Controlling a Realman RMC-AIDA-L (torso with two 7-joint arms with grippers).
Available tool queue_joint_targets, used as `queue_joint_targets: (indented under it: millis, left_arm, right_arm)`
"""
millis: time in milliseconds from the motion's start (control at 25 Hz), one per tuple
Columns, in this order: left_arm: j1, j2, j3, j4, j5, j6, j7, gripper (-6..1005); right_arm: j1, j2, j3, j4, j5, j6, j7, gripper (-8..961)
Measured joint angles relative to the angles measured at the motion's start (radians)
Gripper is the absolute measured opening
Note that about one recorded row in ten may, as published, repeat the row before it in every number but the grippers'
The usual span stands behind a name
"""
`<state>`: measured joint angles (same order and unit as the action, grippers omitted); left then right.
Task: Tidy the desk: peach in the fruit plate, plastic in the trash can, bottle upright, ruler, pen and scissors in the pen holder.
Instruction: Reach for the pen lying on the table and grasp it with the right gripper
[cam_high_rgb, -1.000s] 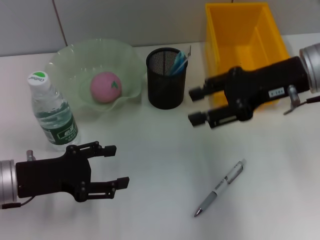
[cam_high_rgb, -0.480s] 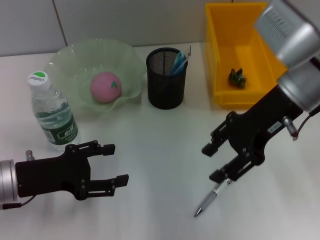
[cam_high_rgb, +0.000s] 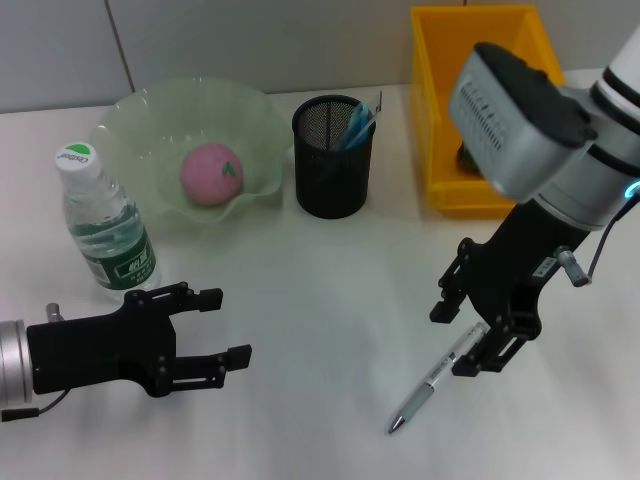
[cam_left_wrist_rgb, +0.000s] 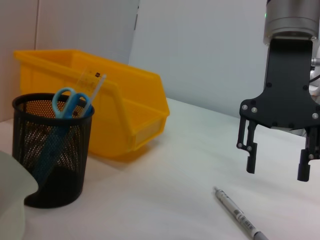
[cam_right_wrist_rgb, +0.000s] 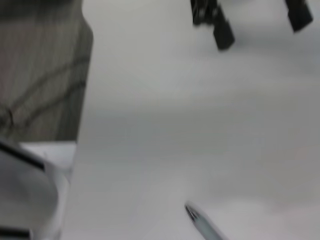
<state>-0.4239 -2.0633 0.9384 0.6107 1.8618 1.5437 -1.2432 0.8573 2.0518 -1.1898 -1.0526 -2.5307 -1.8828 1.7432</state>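
Observation:
A silver pen (cam_high_rgb: 428, 388) lies on the white table at the front right. My right gripper (cam_high_rgb: 453, 340) hangs open just above its upper end, fingers on either side; the left wrist view shows the right gripper (cam_left_wrist_rgb: 276, 171) clear of the pen (cam_left_wrist_rgb: 239, 217). The pink peach (cam_high_rgb: 211, 173) sits in the green fruit plate (cam_high_rgb: 135, 115). The bottle (cam_high_rgb: 104, 224) stands upright at the left. Blue scissors (cam_left_wrist_rgb: 69, 99) and a clear ruler (cam_left_wrist_rgb: 93, 84) stand in the black mesh pen holder (cam_high_rgb: 333, 157). A dark bit of plastic (cam_high_rgb: 464, 156) shows in the yellow trash can (cam_high_rgb: 478, 60). My left gripper (cam_high_rgb: 228, 325) rests open at the front left.
My right arm's grey housing (cam_high_rgb: 510, 115) covers the near half of the yellow bin. The table's edge (cam_right_wrist_rgb: 80, 140) runs well left of the pen tip (cam_right_wrist_rgb: 196, 218) in the right wrist view. The bottle stands just behind my left gripper.
My right arm swung from the yellow bin to the front right and came down over the pen, still open. The left gripper has barely shifted.

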Motion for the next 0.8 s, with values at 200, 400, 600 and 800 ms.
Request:
queue_joint_targets:
  millis: [200, 400, 600, 800]
  left_arm:
    - [0.001, 0.000, -0.001, 0.000, 0.000, -0.012, 0.000, 833]
    - [0.001, -0.003, -0.014, 0.000, -0.001, -0.021, -0.022, 832]
    - [0.001, -0.005, -0.014, 0.000, -0.001, -0.025, -0.039, 832]
    - [0.001, -0.005, -0.017, 0.000, -0.001, -0.027, -0.039, 831]
  right_arm:
    - [0.008, 0.010, -0.091, -0.047, -0.030, 0.000, -0.011, 624]
    - [0.022, 0.019, -0.157, -0.052, -0.044, 0.015, -0.046, 620]
    - [0.023, 0.025, -0.247, -0.044, -0.050, 0.053, -0.065, 617]
    - [0.038, 0.027, -0.332, -0.011, -0.047, 0.092, -0.076, 613]
